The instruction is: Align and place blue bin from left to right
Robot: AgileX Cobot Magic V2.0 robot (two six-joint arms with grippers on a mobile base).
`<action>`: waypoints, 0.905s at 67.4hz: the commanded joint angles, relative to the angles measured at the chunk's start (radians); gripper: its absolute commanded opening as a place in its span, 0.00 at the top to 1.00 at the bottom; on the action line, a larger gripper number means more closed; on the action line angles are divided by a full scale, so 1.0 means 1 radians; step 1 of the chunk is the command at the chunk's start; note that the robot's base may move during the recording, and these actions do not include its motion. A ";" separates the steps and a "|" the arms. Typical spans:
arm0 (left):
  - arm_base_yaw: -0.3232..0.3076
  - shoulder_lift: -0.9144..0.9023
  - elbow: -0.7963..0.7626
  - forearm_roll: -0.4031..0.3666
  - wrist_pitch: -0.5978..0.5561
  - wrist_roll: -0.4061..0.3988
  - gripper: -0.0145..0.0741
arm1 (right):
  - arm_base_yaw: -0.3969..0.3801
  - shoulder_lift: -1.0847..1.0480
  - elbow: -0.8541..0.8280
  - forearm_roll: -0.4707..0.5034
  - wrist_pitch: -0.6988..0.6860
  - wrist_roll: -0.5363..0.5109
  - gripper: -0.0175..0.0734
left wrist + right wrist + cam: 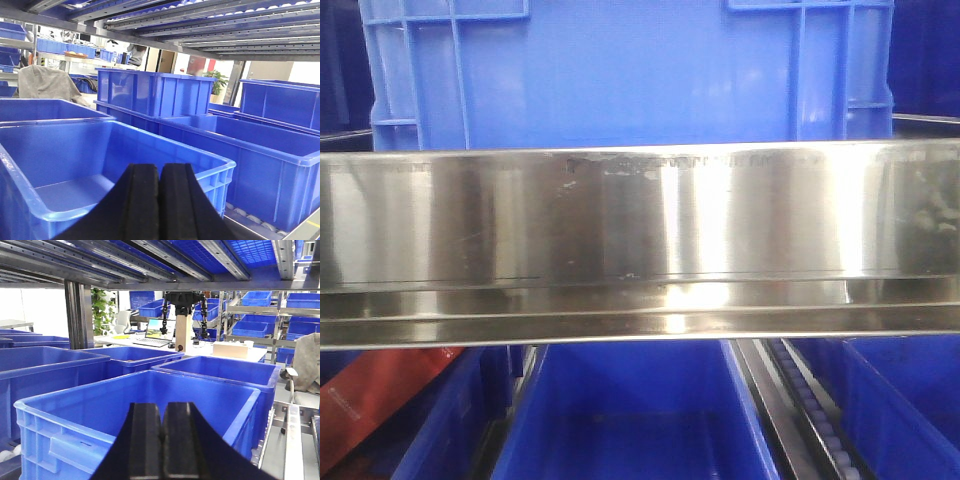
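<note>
Two grippers, left gripper (159, 200) and right gripper (161, 445), have their jaws pressed together, holding nothing, poised over open crates. The blue bin (630, 75) sits behind and above the steel rail (640, 215), apparently awaiting alignment.

Steel rail (640, 240) across the blue bin (620, 70); narrow roller lane (810, 410) between lower bins.

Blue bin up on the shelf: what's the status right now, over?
Left hand shut, empty. Right hand shut, empty. Blue bin sits on the upper level behind the steel rail, untouched. Rail hides its base.
</note>
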 commanded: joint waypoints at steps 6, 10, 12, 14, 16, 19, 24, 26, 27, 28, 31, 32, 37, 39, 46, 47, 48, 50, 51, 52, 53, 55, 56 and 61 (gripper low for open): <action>-0.007 -0.003 -0.003 0.005 -0.025 0.001 0.96 | 0.002 -0.003 0.000 -0.011 -0.012 -0.005 0.89; -0.007 -0.003 -0.003 0.005 -0.025 0.001 0.96 | 0.002 -0.003 0.000 -0.011 -0.012 -0.005 0.89; -0.007 -0.003 -0.003 0.005 -0.025 0.001 0.96 | 0.002 -0.003 0.000 -0.011 -0.012 -0.005 0.89; -0.007 -0.003 -0.003 0.005 -0.025 0.001 0.96 | 0.002 -0.003 0.000 -0.011 -0.012 -0.005 0.89; -0.007 -0.003 -0.003 0.005 -0.025 0.001 0.96 | 0.002 -0.003 0.000 -0.011 -0.012 -0.005 0.89; -0.007 -0.003 -0.003 0.005 -0.025 0.001 0.96 | 0.002 -0.008 0.000 -0.011 -0.008 -0.005 0.89; -0.007 -0.003 -0.003 0.005 -0.025 0.001 0.96 | -0.016 -0.025 0.006 -0.001 0.016 -0.005 0.89; -0.007 -0.003 -0.003 0.005 -0.025 0.001 0.96 | -0.032 -0.034 0.017 0.020 0.018 -0.015 0.89; -0.007 -0.003 -0.003 0.005 -0.025 0.001 0.96 | -0.040 -0.038 0.023 0.031 0.019 -0.027 0.89; -0.007 -0.003 -0.003 0.005 -0.025 0.001 0.96 | -0.055 -0.043 0.030 0.045 0.019 -0.052 0.89; -0.007 -0.003 -0.003 0.005 -0.025 0.001 0.96 | -0.098 -0.058 0.059 0.114 0.019 -0.137 0.89; -0.007 -0.003 -0.003 0.005 -0.025 0.001 0.96 | -0.120 -0.065 0.074 0.146 0.019 -0.167 0.89; -0.007 -0.003 -0.003 0.005 -0.025 0.001 0.96 | -0.216 -0.100 0.144 0.262 0.000 -0.363 0.89; -0.007 -0.003 -0.003 0.005 -0.025 0.001 0.96 | -0.256 -0.117 0.175 0.305 -0.015 -0.431 0.89; -0.007 -0.003 -0.003 0.005 -0.025 0.001 0.96 | -0.384 -0.200 0.293 0.429 -0.068 -0.592 0.89; -0.007 -0.003 -0.003 0.005 -0.025 0.001 0.96 | -0.398 -0.211 0.306 0.438 -0.075 -0.597 0.89; -0.007 -0.003 -0.003 0.005 -0.025 0.001 0.96 | -0.417 -0.229 0.319 0.445 -0.078 -0.599 0.89; -0.007 -0.003 -0.003 0.005 -0.025 0.001 0.96 | -0.441 -0.252 0.343 0.460 -0.081 -0.599 0.89; -0.007 -0.003 -0.003 0.005 -0.025 0.001 0.96 | -0.452 -0.264 0.355 0.465 -0.081 -0.599 0.89; -0.007 -0.003 -0.003 0.005 -0.025 0.001 0.96 | -0.463 -0.276 0.367 0.468 -0.081 -0.599 0.89; -0.007 -0.003 -0.003 0.005 -0.025 0.001 0.96 | -0.478 -0.295 0.385 0.475 -0.081 -0.599 0.89; -0.007 -0.003 -0.003 0.005 -0.025 0.001 0.96 | -0.497 -0.319 0.414 0.484 -0.081 -0.599 0.89; -0.007 -0.003 -0.003 0.005 -0.025 0.001 0.96 | -0.506 -0.331 0.426 0.486 -0.081 -0.599 0.89; -0.007 -0.003 -0.003 0.005 -0.025 0.001 0.96 | -0.542 -0.398 0.486 0.522 -0.081 -0.599 0.89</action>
